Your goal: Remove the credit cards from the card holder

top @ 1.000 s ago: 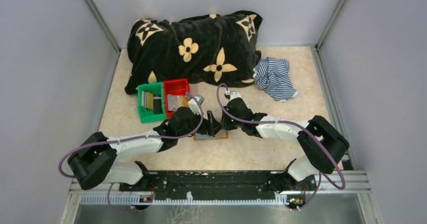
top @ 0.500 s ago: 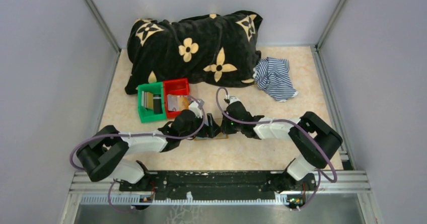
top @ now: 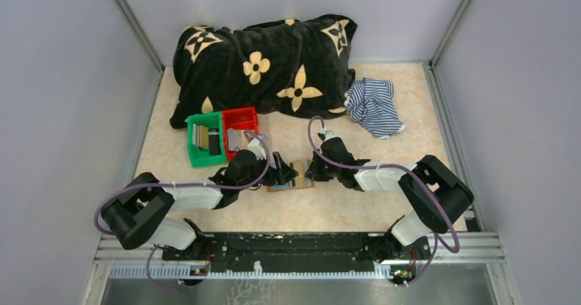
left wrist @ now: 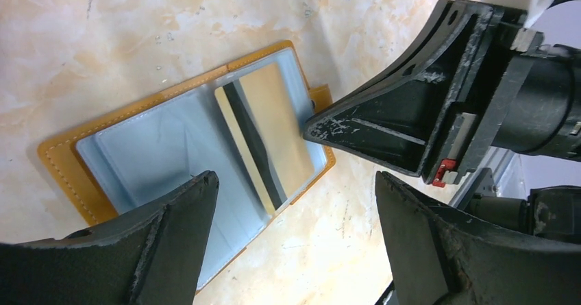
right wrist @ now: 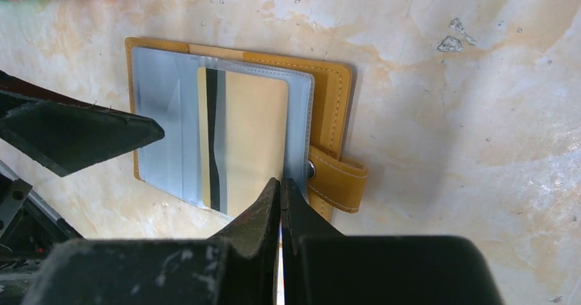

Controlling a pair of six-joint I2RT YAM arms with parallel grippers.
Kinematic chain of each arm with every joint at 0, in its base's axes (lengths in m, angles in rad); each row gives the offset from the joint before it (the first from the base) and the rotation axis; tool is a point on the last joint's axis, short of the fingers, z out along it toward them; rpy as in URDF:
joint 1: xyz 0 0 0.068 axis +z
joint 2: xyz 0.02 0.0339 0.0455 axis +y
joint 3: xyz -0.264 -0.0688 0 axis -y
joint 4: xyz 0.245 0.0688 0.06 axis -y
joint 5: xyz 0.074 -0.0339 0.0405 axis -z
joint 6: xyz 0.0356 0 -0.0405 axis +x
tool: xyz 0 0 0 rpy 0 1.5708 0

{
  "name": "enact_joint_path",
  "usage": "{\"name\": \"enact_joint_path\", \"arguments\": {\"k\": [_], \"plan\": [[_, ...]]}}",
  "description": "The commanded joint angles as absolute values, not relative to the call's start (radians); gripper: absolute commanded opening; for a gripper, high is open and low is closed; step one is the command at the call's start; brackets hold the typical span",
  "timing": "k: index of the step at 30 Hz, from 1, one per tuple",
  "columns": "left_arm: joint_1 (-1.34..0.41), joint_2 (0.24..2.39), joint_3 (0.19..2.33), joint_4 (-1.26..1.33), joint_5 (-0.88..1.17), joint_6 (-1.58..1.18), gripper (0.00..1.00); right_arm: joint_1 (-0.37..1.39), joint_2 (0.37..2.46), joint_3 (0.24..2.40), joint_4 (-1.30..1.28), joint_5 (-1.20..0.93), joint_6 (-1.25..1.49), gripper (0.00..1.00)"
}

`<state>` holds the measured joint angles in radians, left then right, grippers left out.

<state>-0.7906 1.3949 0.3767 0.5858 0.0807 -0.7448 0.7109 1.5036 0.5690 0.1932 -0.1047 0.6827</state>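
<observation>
The card holder [right wrist: 337, 106] is laid open on the tabletop [right wrist: 466, 147], between the two end effectors. A yellowish card [right wrist: 255, 133] with a dark stripe is seen tucked in the clear pocket on the tab [right wrist: 340, 178] side. The left end effector [left wrist: 294, 181] is spread wide over the holder, grasping nothing. The right end effector [right wrist: 279, 183] is clenched, its tips set at the pocket's edge; whether anything is pinched cannot be told.

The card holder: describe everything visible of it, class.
The card holder is a tan-orange bifold lying open, flat on the marbled table. Its grey-blue sleeves hold a gold card with a black stripe; a snap tab juts from one edge. The shut right gripper is at the sleeve edge by the tab; the open left gripper hovers above.
</observation>
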Motion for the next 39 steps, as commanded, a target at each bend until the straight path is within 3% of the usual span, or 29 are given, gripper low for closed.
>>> {"name": "enact_joint_path", "arguments": {"k": [1,12,18,21,23,25,28,30,39], "plan": [[-0.784,1.415,0.373,0.676,0.132,-0.762,0.9,0.707,1.509,0.571,0.223,-0.128,0.68,0.0],[-0.782,1.613,0.432,0.795,0.194,-0.764,0.87,0.706,1.529,0.59,0.229,-0.145,0.681,0.0],[-0.781,1.611,0.405,0.821,0.184,-0.773,0.86,0.703,1.534,0.589,0.234,-0.147,0.678,0.0],[-0.779,1.59,0.398,0.807,0.166,-0.781,0.72,0.701,1.546,0.586,0.246,-0.156,0.683,0.0],[-0.779,1.571,0.388,0.781,0.133,-0.789,0.54,0.701,1.551,0.585,0.253,-0.161,0.686,0.0],[-0.776,1.57,0.376,0.774,0.116,-0.787,0.46,0.701,1.556,0.584,0.257,-0.163,0.688,0.0],[-0.767,1.594,0.358,0.818,0.135,-0.803,0.22,0.7,1.564,0.588,0.256,-0.164,0.687,0.0],[-0.759,1.618,0.353,0.853,0.162,-0.82,0.14,0.7,1.566,0.59,0.255,-0.165,0.687,0.0],[-0.734,1.568,0.325,0.853,0.165,-0.814,0.11,0.699,1.587,0.586,0.264,-0.166,0.691,0.0]]}}
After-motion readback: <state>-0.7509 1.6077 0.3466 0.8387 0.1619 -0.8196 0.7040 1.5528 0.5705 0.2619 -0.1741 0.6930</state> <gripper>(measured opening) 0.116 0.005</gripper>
